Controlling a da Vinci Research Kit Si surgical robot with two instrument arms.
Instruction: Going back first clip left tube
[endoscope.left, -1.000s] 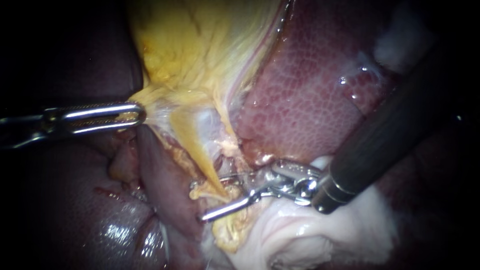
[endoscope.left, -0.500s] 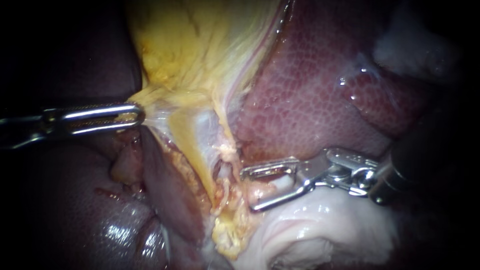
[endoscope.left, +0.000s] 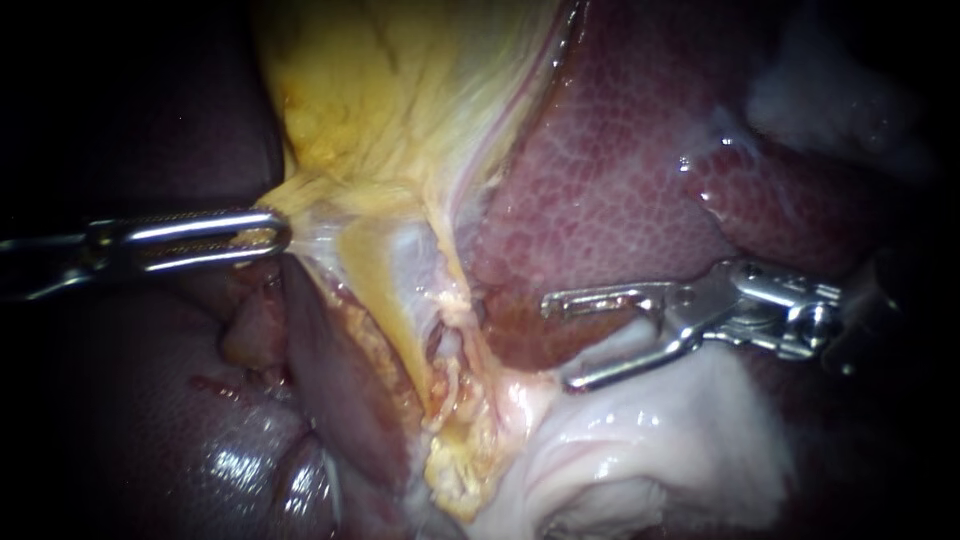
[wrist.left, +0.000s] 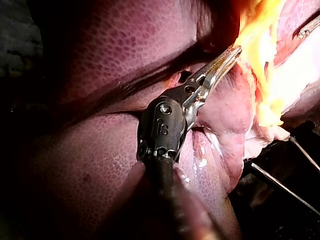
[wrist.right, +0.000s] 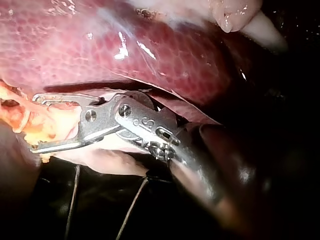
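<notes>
**Endoscope view, with both wrist views.** My left instrument (endoscope.left: 275, 236) enters from the left and lies almost level. Its jaws are clenched on the yellow lower edge of the gallbladder (endoscope.left: 400, 110), and that edge is drawn into a taut point toward the left. In the left wrist view, the left instrument (wrist.left: 231, 53) shows toothed jaws closed together. Their tips are buried in bright yellow tissue, and the mottled liver (wrist.left: 125, 45) lies beside the shaft.

My right instrument (endoscope.left: 558, 342) enters from the right. Its jaws stand wide apart, released, and grasp nothing. The upper jaw lies over the lower margin of the liver (endoscope.left: 620, 170), and the lower jaw lies over glistening pale tissue (endoscope.left: 660, 440). A dark cleft between liver and pale tissue shows in the gap. In the right wrist view, the right instrument (wrist.right: 34, 123) has its two jaw tips parted and aimed at ragged yellow tissue just ahead. The liver (wrist.right: 150, 55) runs along one jaw.

The tube (endoscope.left: 447, 345) is the narrow pale strand descending from the stretched edge of the gallbladder to a frayed yellow stump. It lies between the two instruments. The tips of the right jaws are near it but apart from it. I cannot tell from any view whether a clip sits on it.
</notes>
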